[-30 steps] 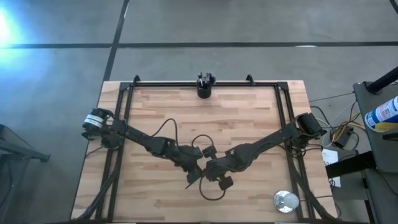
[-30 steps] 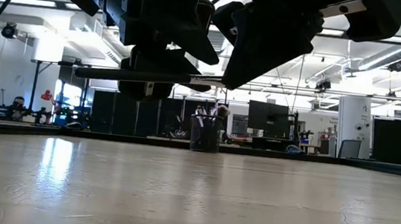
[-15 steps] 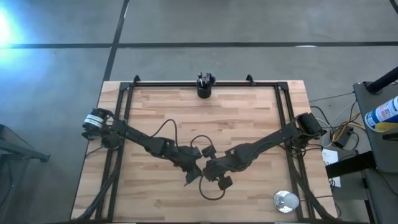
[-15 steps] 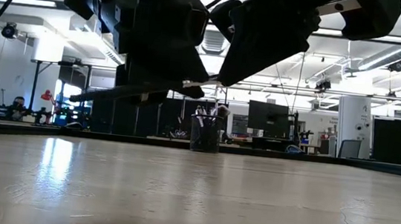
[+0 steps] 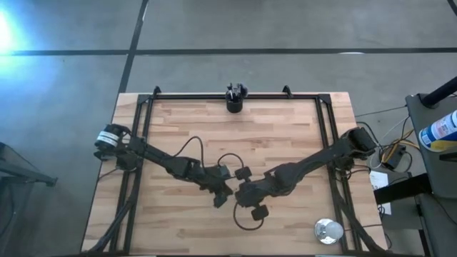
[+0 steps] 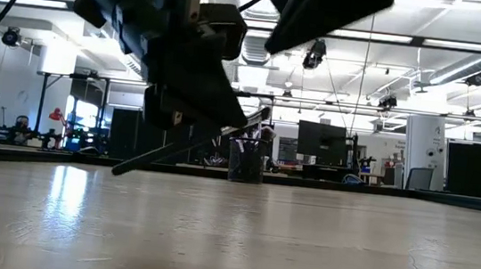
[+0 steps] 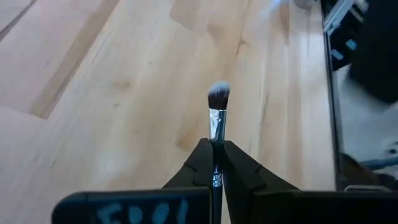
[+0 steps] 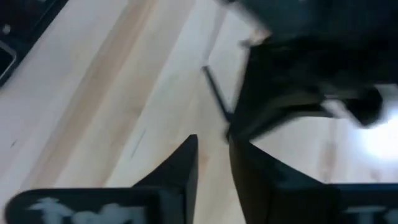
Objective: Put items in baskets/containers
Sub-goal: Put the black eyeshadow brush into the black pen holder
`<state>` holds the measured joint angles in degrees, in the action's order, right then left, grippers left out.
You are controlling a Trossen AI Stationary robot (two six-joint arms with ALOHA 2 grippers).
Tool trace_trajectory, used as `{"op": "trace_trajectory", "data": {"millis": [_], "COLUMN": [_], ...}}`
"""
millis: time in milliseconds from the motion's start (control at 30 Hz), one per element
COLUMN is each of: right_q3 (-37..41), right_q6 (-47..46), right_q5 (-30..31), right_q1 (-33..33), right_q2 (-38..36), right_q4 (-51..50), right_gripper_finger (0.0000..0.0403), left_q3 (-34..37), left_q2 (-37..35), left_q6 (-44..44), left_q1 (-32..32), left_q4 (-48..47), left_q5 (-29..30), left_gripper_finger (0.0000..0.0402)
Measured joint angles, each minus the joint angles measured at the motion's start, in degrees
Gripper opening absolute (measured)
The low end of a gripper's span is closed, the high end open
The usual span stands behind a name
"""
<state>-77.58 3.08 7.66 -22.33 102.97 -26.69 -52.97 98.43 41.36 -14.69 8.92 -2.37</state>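
The left gripper (image 7: 215, 163) pinches a brush (image 7: 217, 118) by its metal collar, tilted above the wooden surface (image 5: 285, 135) well away from the black cup (image 5: 234, 104) at the far edge, while the right gripper (image 8: 213, 163) just beside it holds nothing, its fingers narrowly parted.

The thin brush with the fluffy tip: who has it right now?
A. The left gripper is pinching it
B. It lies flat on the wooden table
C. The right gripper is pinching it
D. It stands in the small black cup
A: in the left wrist view the left gripper is shut on the thin brush, whose bristle tip sticks out above the wooden table.
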Motion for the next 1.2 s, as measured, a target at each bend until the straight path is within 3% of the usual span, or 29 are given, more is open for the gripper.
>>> {"op": "trace_trajectory", "data": {"millis": [233,433,600,967,1200], "right_q3": [7.2,20.3,31.6,46.9,50.5], "right_q6": [-0.1,0.2,0.1,2.3,4.2], "right_q5": [3.2,2.5,-1.2,-5.2,-5.6], "right_q1": [0.1,1.8,5.8,18.0,23.9], "right_q2": [-6.7,-11.8,-16.2,-22.7,-24.6], "right_q4": [2.8,18.3,34.6,59.5,64.7], "right_gripper_finger": [0.0118,0.0068,0.0014,0.0008,0.0008], "left_q3": [5.6,13.1,17.1,18.5,17.9], "left_q2": [-2.3,-6.4,-10.7,-13.4,-9.4], "left_q6": [-5.4,-10.3,-15.5,-27.4,-31.3], "left_q1": [1.9,7.2,15.1,36.2,47.1], "left_q4": [7.1,15.7,20.2,37.5,56.3], "left_q5": [0.8,0.1,-3.4,-14.8,-17.8], "left_gripper_finger": [0.0009,0.0009,0.0009,0.0009,0.0009]}}
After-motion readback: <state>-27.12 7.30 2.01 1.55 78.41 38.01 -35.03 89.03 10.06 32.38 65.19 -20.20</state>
